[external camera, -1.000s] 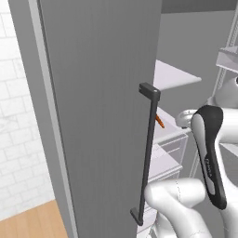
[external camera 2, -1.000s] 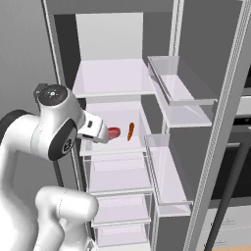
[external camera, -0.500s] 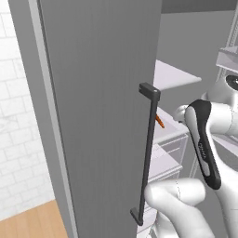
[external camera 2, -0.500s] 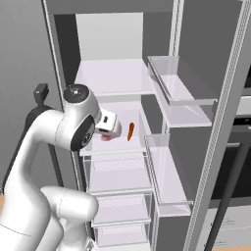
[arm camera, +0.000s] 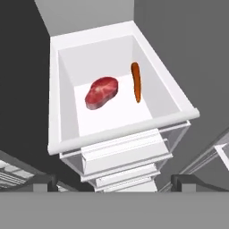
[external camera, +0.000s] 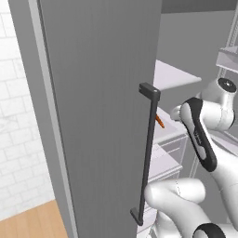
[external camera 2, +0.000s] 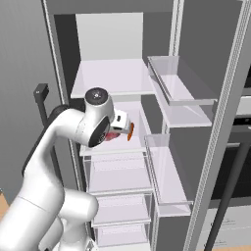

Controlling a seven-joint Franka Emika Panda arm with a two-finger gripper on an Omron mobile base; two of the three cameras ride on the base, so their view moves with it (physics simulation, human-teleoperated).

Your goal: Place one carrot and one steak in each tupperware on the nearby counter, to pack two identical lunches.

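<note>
A red steak (arm camera: 102,92) and an orange carrot (arm camera: 136,82) lie side by side on a white fridge shelf (arm camera: 120,130), the carrot to the steak's right in the hand view. My gripper (arm camera: 114,183) hangs in front of that shelf and is open, its dark fingertips (arm camera: 44,181) wide apart with nothing between them. From the right base view, my gripper (external camera 2: 123,127) sits just before the carrot (external camera 2: 130,131) and the steak (external camera 2: 113,136). The carrot (external camera: 159,122) peeks past the door edge in the left base view. The tupperware and the counter are out of view.
The open grey fridge door (external camera: 93,116) with its dark handle (external camera: 148,158) stands close on the arm's left. Clear drawers (external camera 2: 117,171) sit under the shelf, and door bins (external camera 2: 181,93) line the right side. An upper shelf (external camera 2: 110,78) hangs above.
The arm's elbow has lifted and swung right, and the hand has shifted a little closer to the shelf. Steak and carrot have not moved.
</note>
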